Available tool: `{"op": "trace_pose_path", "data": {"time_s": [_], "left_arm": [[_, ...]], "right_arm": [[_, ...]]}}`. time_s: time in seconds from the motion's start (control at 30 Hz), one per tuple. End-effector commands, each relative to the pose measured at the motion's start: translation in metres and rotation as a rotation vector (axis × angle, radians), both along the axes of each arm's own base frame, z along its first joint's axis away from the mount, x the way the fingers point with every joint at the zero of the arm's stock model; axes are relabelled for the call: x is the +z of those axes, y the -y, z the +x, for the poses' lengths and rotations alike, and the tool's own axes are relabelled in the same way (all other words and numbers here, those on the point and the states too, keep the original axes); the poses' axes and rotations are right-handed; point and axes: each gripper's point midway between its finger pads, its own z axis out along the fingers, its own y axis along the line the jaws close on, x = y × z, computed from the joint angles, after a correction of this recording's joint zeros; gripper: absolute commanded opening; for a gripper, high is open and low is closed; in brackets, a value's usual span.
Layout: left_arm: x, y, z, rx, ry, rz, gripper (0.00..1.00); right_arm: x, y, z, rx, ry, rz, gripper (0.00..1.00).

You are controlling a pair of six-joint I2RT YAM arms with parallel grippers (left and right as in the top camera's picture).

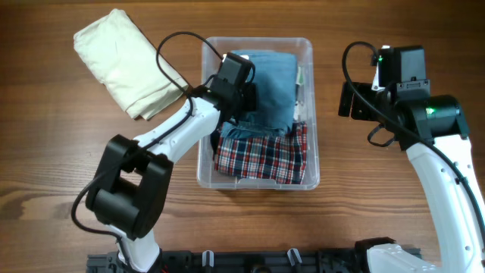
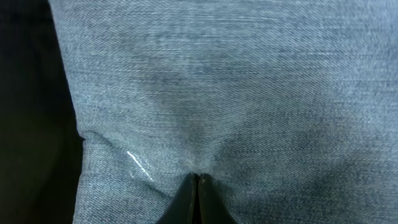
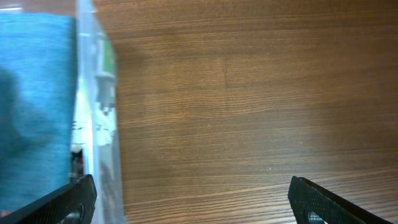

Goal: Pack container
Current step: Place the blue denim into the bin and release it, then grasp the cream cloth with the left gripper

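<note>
Jeans (image 1: 273, 87) and plaid shirt (image 1: 261, 158) lie in the container (image 1: 311, 53), cream garment (image 1: 129, 61) upper left unpacked; left claw (image 2: 198, 186) pressed together, right claw (image 3: 193, 194) apart

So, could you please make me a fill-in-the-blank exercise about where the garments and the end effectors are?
1. The cream folded garment lies ___ the container.
2. The shut left end effector rests on the blue garment, which is made of ___.
3. The right end effector, over the table, is ___.
Missing words: outside; denim; open.
</note>
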Motion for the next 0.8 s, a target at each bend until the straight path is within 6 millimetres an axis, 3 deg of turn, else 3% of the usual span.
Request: {"op": "trace_pose_path", "data": {"time_s": [0.0, 0.03, 0.1, 0.17, 0.27, 0.33, 0.37, 0.43, 0.47, 0.5, 0.57, 0.63, 0.67, 0.73, 0.77], "left_arm": [[-0.084, 0.01, -0.071, -0.081, -0.322, -0.008, 0.04], [-0.075, 0.01, -0.068, -0.086, -0.299, -0.013, 0.05], [-0.055, 0.006, -0.059, -0.085, -0.25, -0.022, 0.37], [-0.033, -0.002, -0.051, -0.059, -0.193, -0.013, 0.55], [0.024, -0.016, -0.039, -0.038, -0.032, 0.023, 0.67], [0.074, -0.024, -0.036, -0.022, 0.087, 0.016, 0.83], [0.106, -0.035, -0.036, 0.014, 0.168, 0.02, 1.0], [0.168, -0.081, -0.035, 0.15, 0.327, 0.056, 1.0], [0.182, -0.101, -0.034, 0.205, 0.358, 0.06, 1.0], [0.193, -0.137, -0.03, 0.299, 0.368, 0.06, 1.0], [0.184, -0.202, -0.021, 0.483, 0.313, 0.071, 1.0], [0.159, -0.274, -0.009, 0.653, 0.229, 0.046, 1.0], [0.147, -0.297, -0.004, 0.699, 0.202, 0.022, 1.0], [0.102, -0.351, 0.017, 0.777, 0.127, -0.088, 1.0], [0.079, -0.367, 0.025, 0.795, 0.098, -0.146, 1.0]], "right_arm": [[0.0, -0.002, 0.0, -0.007, 0.003, 0.016, 1.0], [0.0, -0.002, 0.0, -0.007, 0.002, 0.015, 1.0], [0.0, -0.002, 0.0, -0.007, 0.002, 0.016, 1.0], [0.0, -0.002, 0.0, -0.007, 0.003, 0.016, 1.0], [0.0, -0.002, 0.0, -0.007, 0.003, 0.016, 1.0], [0.0, -0.002, 0.0, -0.007, 0.004, 0.016, 1.0], [0.0, -0.002, 0.0, -0.007, 0.004, 0.016, 1.0], [0.0, -0.002, 0.0, -0.007, 0.004, 0.016, 1.0], [0.0, -0.002, 0.0, -0.007, 0.004, 0.016, 1.0], [0.0, -0.002, 0.0, -0.007, 0.004, 0.016, 1.0], [0.0, -0.002, 0.0, -0.007, 0.004, 0.016, 1.0], [0.0, -0.002, 0.0, -0.007, 0.003, 0.016, 1.0], [0.0, -0.002, 0.0, -0.007, 0.003, 0.016, 1.0], [0.0, -0.002, -0.001, -0.007, -0.001, 0.015, 1.0], [-0.001, -0.002, -0.002, -0.007, -0.005, 0.015, 1.0]]}}
